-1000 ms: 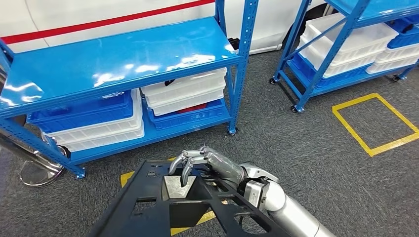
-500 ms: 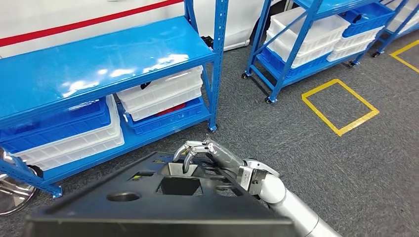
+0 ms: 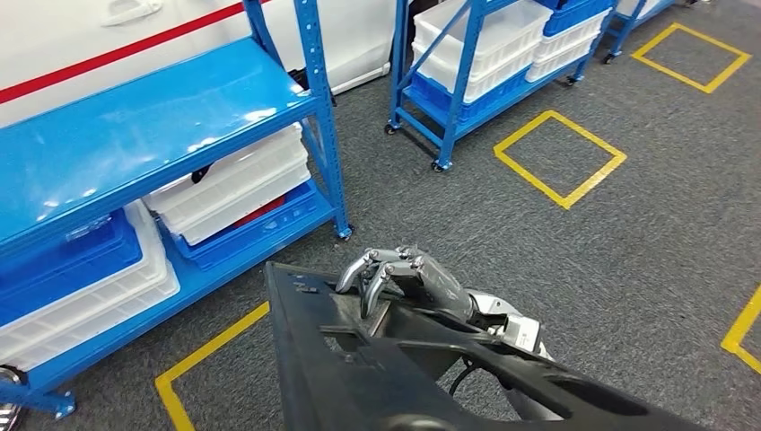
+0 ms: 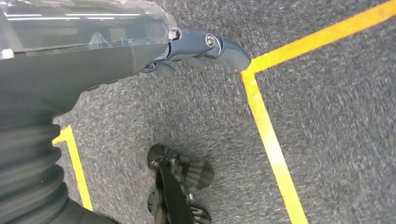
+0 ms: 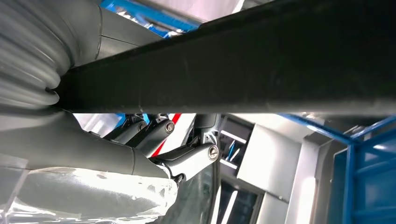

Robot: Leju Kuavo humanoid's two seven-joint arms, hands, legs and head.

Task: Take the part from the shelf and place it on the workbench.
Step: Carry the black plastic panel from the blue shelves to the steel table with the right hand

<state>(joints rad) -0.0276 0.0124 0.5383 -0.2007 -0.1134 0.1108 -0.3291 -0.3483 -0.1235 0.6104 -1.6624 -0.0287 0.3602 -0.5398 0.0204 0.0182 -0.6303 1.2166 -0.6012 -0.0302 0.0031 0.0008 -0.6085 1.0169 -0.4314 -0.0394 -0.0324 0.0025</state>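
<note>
Grey carpet floor (image 3: 628, 269) marked with yellow tape squares (image 3: 558, 157). Blue shelf (image 3: 135, 135) at upper left of head view, top deck bare and glossy; white bins (image 3: 229, 184) and blue bins (image 3: 63, 260) stacked on the lower tier. Second blue shelf (image 3: 476, 54) at top centre, likewise loaded with white and blue bins.

Black part (image 3: 395, 377), a flat frame with cut-outs, carried low in the foreground of head view, off the shelf and above the floor, tilted with one corner toward the near shelf. In right wrist view, seen as a dark bar (image 5: 243, 70) crossing just beside the hand.

Right arm (image 3: 511, 332), silver, entering from lower right, forearm largely hidden beneath the part. Right hand (image 3: 399, 274) raised at the part's far edge, fingers (image 3: 363, 269) curled over and hooked down into a cut-out, gripping the frame. In right wrist view, right hand (image 5: 154, 144) with fingers bent beneath the bar.

Left hand (image 4: 196, 46) in left wrist view, above the carpet near a yellow line corner; one dark digit extended; whether the rest are spread or closed, and whether touching the part, cannot be told.
</note>
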